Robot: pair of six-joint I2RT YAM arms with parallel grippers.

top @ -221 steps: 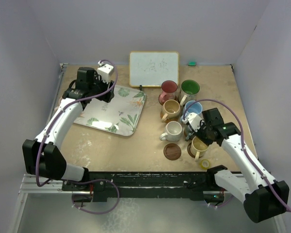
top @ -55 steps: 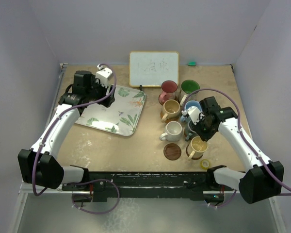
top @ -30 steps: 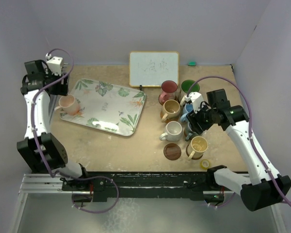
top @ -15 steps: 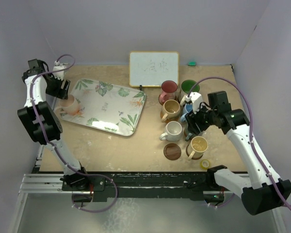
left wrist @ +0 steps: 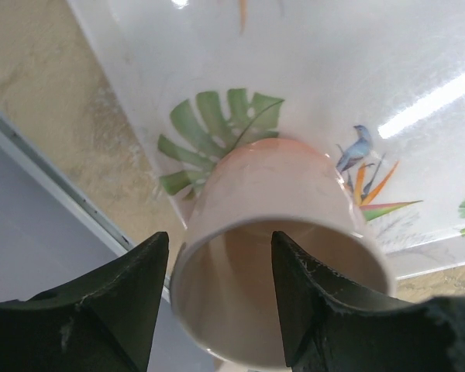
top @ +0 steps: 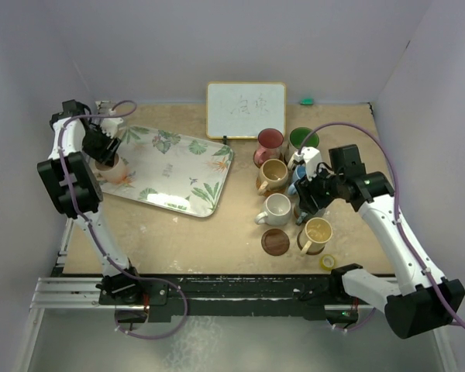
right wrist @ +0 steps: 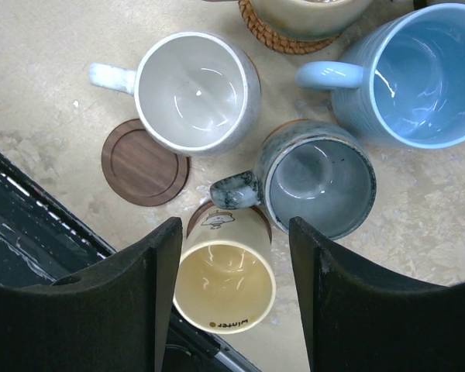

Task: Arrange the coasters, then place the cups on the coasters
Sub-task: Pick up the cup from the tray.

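Pink cup (left wrist: 271, 201) | at tray (left wrist: 372, 62) left edge, left gripper (left wrist: 217, 248) straddling its rim, grasp unclear | right gripper (right wrist: 234, 229) released, right of tray

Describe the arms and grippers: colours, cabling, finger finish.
Left arm and right arm: white link shells, black joint housings, a purple cable looped along each. Left fingers and right fingers are matte black, broad and rough-edged. No markings visible.

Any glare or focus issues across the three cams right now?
Left wrist: bright glare streak on the tray, pink mug soft at its near rim. Right wrist: sharp, small highlights inside the white mug and blue mug. Top external: even light, soft shadows, no blur.
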